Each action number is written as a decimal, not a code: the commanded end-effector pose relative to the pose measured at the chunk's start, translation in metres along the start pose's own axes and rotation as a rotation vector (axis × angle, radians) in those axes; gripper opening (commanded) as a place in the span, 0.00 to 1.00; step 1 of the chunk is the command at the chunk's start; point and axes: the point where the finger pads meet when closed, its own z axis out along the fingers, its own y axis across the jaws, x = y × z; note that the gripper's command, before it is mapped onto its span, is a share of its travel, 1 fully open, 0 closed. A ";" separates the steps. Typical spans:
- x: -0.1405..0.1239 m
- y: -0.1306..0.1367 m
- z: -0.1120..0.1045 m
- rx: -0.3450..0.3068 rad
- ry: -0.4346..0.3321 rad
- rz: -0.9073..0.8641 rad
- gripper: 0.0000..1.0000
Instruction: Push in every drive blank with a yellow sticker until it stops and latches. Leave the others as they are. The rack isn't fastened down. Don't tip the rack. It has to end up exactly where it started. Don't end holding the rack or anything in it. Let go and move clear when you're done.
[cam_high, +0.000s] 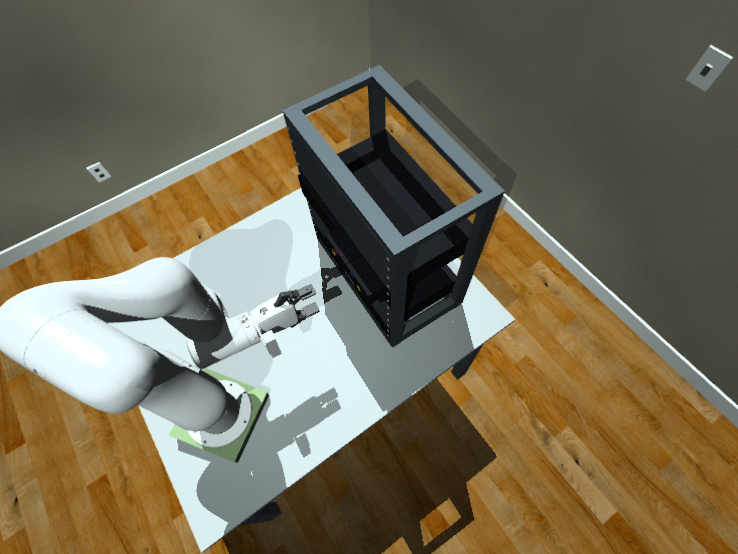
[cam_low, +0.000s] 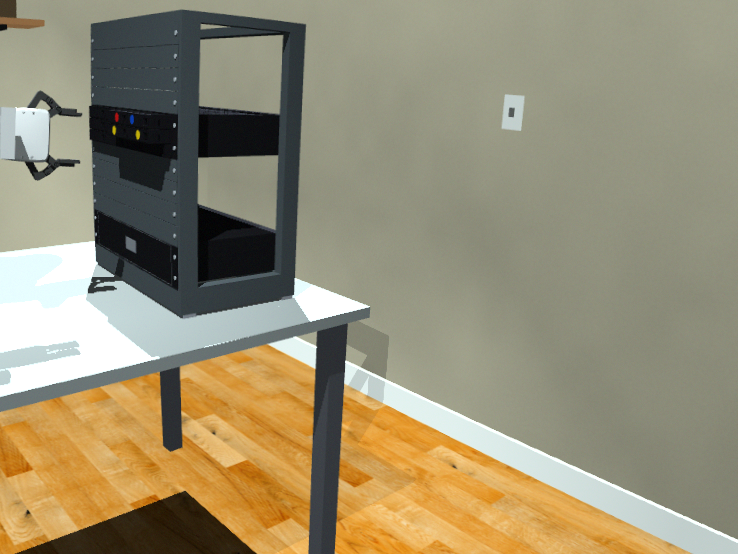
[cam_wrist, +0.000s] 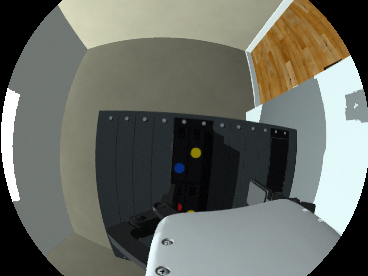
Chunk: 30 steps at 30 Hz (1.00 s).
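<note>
Two yellow stickers (cam_low: 113, 129), one red (cam_low: 116, 116), one blue (cam_low: 132, 119)

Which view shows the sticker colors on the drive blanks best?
Exterior: the rack front faces the camera, showing the red, blue and two yellow stickers. The wrist view shows the blue and one yellow clearly, the others half hidden. The top view gives only tiny specks.
</note>
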 end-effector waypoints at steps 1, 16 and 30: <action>-0.006 -0.008 -0.002 0.034 -0.022 0.023 1.00; -0.015 -0.020 -0.007 0.081 -0.058 0.060 1.00; -0.016 -0.021 -0.008 0.085 -0.061 0.063 1.00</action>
